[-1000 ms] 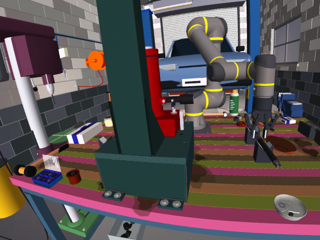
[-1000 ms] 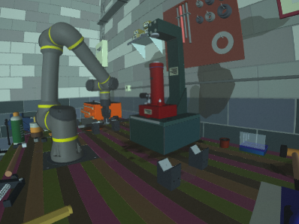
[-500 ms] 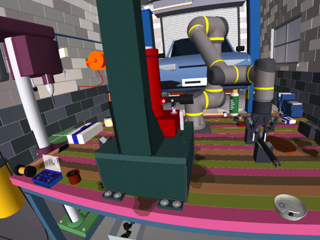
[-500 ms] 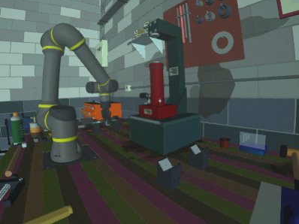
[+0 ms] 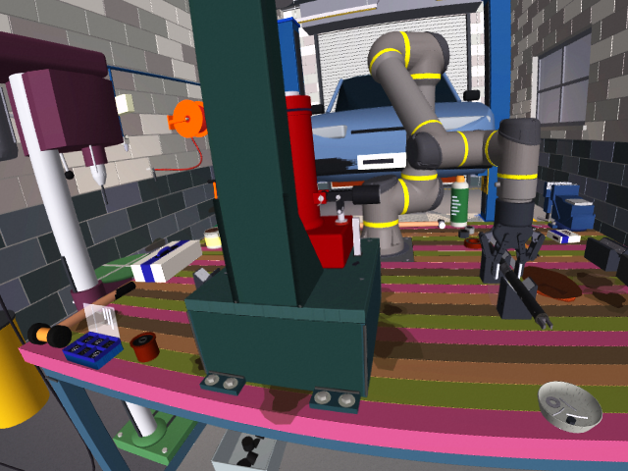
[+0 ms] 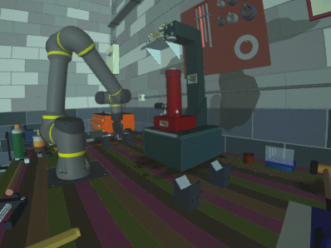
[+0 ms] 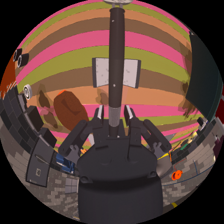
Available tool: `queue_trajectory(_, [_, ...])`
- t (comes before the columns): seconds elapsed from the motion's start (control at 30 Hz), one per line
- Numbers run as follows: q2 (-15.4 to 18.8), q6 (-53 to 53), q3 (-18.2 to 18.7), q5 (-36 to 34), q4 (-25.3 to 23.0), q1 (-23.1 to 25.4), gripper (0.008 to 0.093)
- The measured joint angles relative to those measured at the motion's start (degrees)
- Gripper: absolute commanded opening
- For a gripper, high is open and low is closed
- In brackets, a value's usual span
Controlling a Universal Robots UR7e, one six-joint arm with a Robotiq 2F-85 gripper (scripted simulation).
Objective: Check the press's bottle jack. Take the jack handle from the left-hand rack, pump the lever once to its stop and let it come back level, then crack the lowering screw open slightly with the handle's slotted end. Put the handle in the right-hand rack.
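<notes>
My gripper (image 5: 511, 262) (image 7: 114, 115) is open and holds nothing; it hangs just over the knurled end of the dark jack handle (image 5: 525, 297) (image 7: 116, 67), which lies across the two V-blocks of the rack (image 5: 513, 300) (image 7: 116, 72). The handle's slotted end (image 5: 545, 321) points toward the bench's near edge. The red bottle jack (image 5: 308, 182) (image 6: 174, 104) stands on the green press (image 5: 284, 243) (image 6: 187, 120), its black lever (image 5: 355, 194) level. The other rack (image 6: 203, 182) stands empty on the press's far side.
A grey bowl (image 5: 569, 406) sits by the near edge. A brown pad (image 5: 555, 283) lies beside the rack with the handle. A spray bottle (image 5: 459, 201) stands by the arm's base. A drill press (image 5: 56, 167), hammer and parts box crowd the other end.
</notes>
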Motion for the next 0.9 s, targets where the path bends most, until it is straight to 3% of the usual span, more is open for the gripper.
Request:
queue_trajectory(0.37, [0.0, 0.0, 0.0, 0.0, -0.01, 0.0, 0.0475])
queue_trajectory(0.9, [-0.01, 0.0, 0.0, 0.02, -0.01, 0.01, 0.0155])
